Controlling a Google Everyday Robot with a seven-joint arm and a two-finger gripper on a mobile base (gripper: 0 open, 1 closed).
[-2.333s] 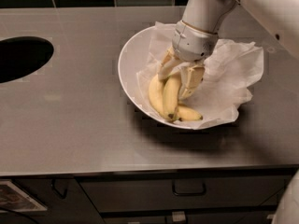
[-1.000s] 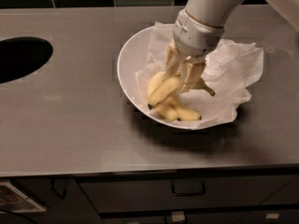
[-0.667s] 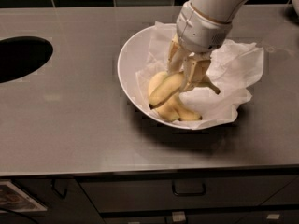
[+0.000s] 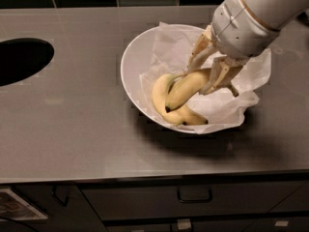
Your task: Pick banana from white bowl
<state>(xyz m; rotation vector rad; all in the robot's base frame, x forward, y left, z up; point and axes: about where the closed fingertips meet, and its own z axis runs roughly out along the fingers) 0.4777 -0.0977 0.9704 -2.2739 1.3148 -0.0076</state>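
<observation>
Raised slightly since before, the banana [image 4: 181,94] is clamped in the gripper [image 4: 201,79] (tip seemingly still inside the white bowl [image 4: 127,57]).

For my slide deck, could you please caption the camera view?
Gripper shut on the banana in the white bowl, two other bananas lying beside it.
</observation>
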